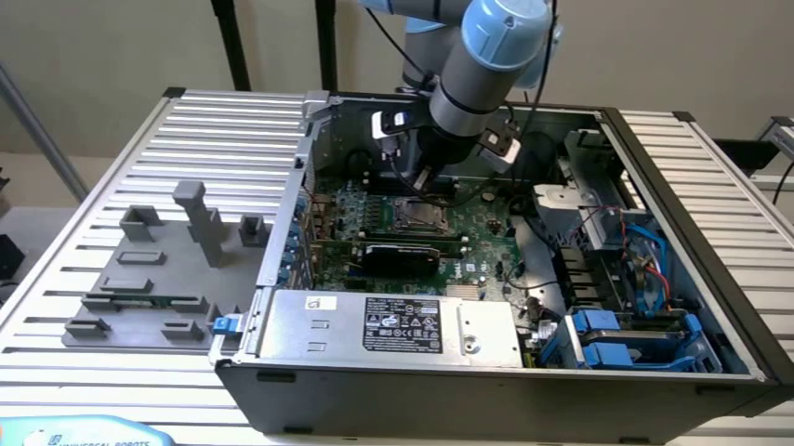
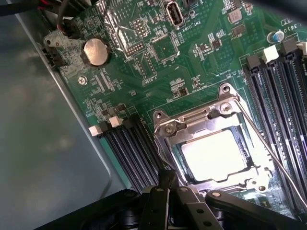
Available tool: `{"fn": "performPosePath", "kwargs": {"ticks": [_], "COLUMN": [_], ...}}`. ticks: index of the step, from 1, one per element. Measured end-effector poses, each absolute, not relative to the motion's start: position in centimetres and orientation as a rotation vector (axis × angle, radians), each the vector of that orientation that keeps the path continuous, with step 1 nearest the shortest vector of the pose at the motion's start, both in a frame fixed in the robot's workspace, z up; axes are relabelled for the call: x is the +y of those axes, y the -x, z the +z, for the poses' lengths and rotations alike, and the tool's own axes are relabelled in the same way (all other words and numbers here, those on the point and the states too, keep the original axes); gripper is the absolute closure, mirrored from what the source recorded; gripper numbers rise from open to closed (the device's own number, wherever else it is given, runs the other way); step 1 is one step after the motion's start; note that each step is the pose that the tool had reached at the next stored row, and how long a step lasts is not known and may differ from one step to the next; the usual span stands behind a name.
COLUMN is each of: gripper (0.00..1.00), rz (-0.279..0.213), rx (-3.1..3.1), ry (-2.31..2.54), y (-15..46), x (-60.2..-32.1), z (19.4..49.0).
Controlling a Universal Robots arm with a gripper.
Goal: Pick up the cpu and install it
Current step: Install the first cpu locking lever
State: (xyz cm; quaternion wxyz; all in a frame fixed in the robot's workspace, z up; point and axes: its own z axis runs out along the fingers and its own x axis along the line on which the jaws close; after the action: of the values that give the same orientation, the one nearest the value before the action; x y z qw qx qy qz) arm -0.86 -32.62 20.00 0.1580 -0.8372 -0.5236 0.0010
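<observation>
The cpu [image 2: 217, 155] is a pale silver square lying flat inside the metal socket frame [image 2: 192, 125] on the green motherboard [image 2: 192, 72]. In the wrist view my gripper [image 2: 168, 178] has its black fingers drawn together to one tip beside the frame's edge, with nothing held between them. In the exterior view the gripper [image 1: 426, 193] hangs inside the open computer case, just above the socket frame [image 1: 419, 216]. The frame's thin wire lever [image 2: 271, 153] runs along its right side in the wrist view.
Dark memory slots [image 2: 134, 148] flank the socket on both sides [image 2: 283, 91]. A coin battery [image 2: 97, 51] sits on the board. The power supply [image 1: 390, 325] and drive cage with blue cables [image 1: 620, 288] take up part of the case. Grey fixture blocks [image 1: 186, 228] stand on the slatted table [image 1: 186, 139].
</observation>
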Motion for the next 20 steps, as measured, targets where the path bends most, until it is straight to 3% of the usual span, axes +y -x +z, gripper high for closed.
{"fn": "performPosePath", "kwargs": {"ticks": [20], "gripper": [0.89], "rz": [0.019], "rx": [-1.506], "ry": [2.413], "y": [-0.3], "x": [-32.6], "z": [19.8]}}
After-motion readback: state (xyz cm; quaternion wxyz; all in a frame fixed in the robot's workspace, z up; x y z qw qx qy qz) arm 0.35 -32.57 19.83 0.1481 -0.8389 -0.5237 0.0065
